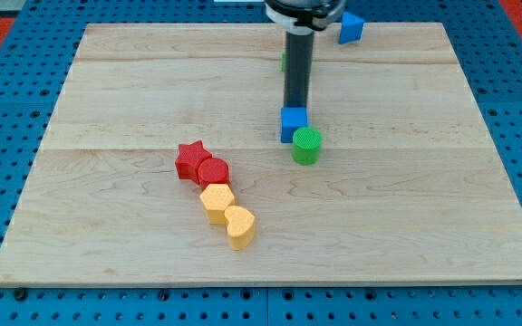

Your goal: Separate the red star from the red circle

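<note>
A red star point(189, 159) and a red circle point(213, 171) lie touching on the wooden board point(107, 91), left of the middle; the star is to the upper left of the circle. My tip point(295, 108) sits at the top edge of a blue cube point(294, 124), well to the upper right of the red pair.
A yellow hexagon point(217, 202) touches the red circle's lower side, and a yellow heart point(240, 226) touches the hexagon. A green cylinder point(306, 145) sits beside the blue cube. A blue block point(351, 27) lies at the top edge. A green block point(284, 61) peeks out behind the rod.
</note>
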{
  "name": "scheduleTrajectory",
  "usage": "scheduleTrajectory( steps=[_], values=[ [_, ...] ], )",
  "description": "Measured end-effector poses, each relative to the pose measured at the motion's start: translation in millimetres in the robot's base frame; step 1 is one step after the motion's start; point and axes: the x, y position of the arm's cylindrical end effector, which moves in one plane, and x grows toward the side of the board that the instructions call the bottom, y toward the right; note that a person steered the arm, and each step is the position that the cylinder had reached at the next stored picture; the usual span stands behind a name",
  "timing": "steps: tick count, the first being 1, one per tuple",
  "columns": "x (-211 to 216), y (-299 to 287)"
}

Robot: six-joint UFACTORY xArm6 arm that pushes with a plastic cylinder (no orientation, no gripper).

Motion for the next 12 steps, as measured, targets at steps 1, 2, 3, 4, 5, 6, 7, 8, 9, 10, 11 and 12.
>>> scheduleTrajectory(
  steps=[1, 2, 3, 4, 5, 6, 7, 8, 9, 10, 11, 12],
  values=[
    [25, 2],
    [36, 7],
    [39, 33],
    [59, 81],
    [72, 94],
    [137, 85],
    [151, 41],
    [121, 9],
    [116, 3],
    [119, -9],
    [101, 4],
    [73, 15]
  ],
)
